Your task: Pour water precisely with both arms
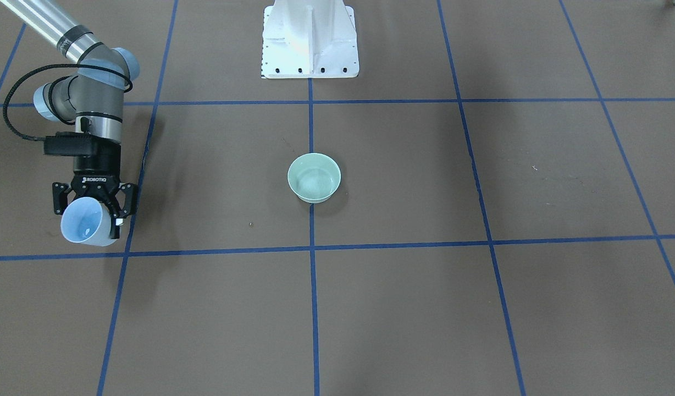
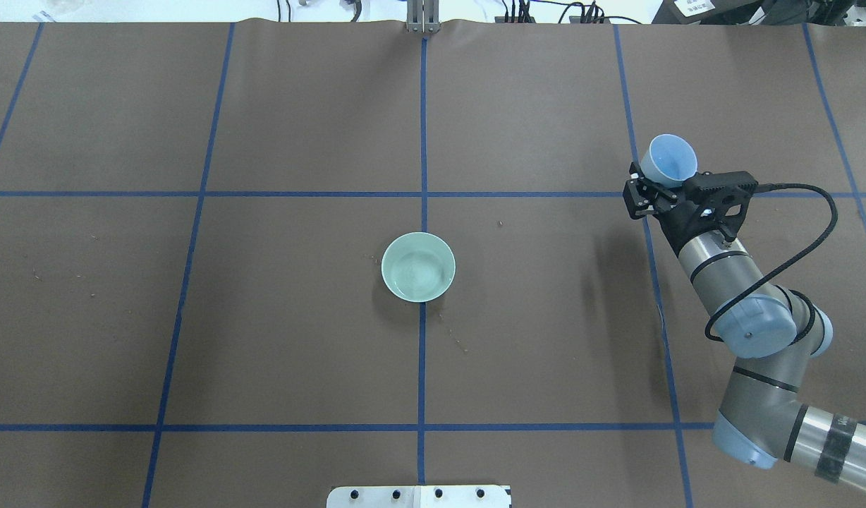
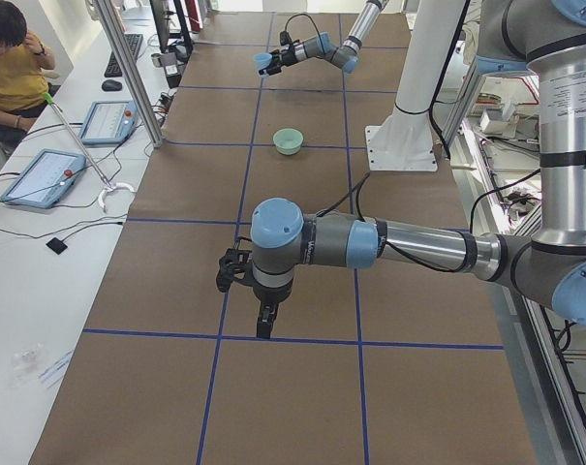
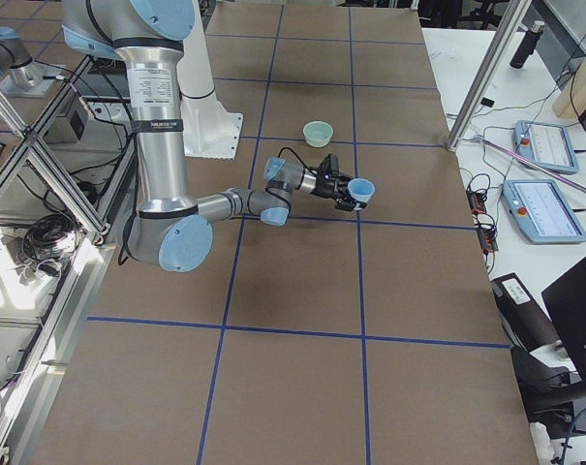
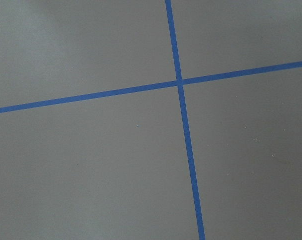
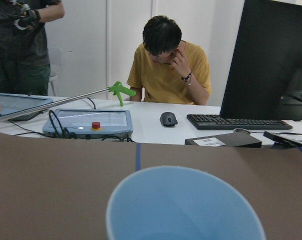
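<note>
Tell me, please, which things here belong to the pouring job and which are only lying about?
Job: pale blue tapered cup, held in the right gripper; pale green round bowl.
Lying about: white bolted pedestal; grey tablet controller; black keyboard; black mouse; green-handled grabber stick.

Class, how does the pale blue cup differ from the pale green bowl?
The pale blue tapered cup is clamped in the right gripper; the pale green round bowl stands free on the brown table. The cup is narrower and taller, the bowl wider and shallower. Both are round and open-topped.
</note>
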Robot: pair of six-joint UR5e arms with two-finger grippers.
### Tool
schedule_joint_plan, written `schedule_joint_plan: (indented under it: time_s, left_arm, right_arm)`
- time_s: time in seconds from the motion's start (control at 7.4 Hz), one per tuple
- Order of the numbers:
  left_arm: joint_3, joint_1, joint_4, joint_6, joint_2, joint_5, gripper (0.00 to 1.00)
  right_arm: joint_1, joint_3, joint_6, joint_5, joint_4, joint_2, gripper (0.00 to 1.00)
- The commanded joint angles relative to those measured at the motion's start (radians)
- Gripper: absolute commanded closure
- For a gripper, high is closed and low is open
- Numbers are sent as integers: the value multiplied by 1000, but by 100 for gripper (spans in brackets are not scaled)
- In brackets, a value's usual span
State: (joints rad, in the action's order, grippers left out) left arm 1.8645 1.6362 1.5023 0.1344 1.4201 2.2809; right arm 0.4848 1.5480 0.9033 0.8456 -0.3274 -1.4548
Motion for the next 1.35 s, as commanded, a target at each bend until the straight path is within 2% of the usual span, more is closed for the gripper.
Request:
schedule_joint_plan:
  time_s: [0.0, 0.14, 0.27, 0.41, 0.68, 0.81, 0.95, 1.22]
  left_arm:
    - [-1, 2, -1, 1, -12, 0, 0]
    - [-1, 4, -1, -1, -13, 0, 0]
    - [-4, 4, -1, -1, -13, 0, 0]
    - [-5, 4, -1, -1, -15, 0, 0]
    - [-4, 5, 2, -1, -33, 0, 0]
    - [-5, 11, 1, -1, -35, 0, 0]
    - [-8, 13, 1, -1, -35, 0, 0]
    - [-8, 17, 2, -1, -49, 0, 0]
  right_arm:
    - [-60, 7, -280, 78, 184, 22, 100]
    - [-64, 15, -411, 221, 259, 27, 100]
    - [-61, 14, -425, 366, 292, 31, 100]
    - [-64, 14, -423, 415, 315, 46, 100]
    - [-26, 10, -467, 612, 282, 79, 100]
    - [-6, 11, -506, 692, 233, 99, 100]
    - [-5, 12, -514, 734, 152, 149, 100]
    - [-6, 30, -634, 771, -29, 236, 100]
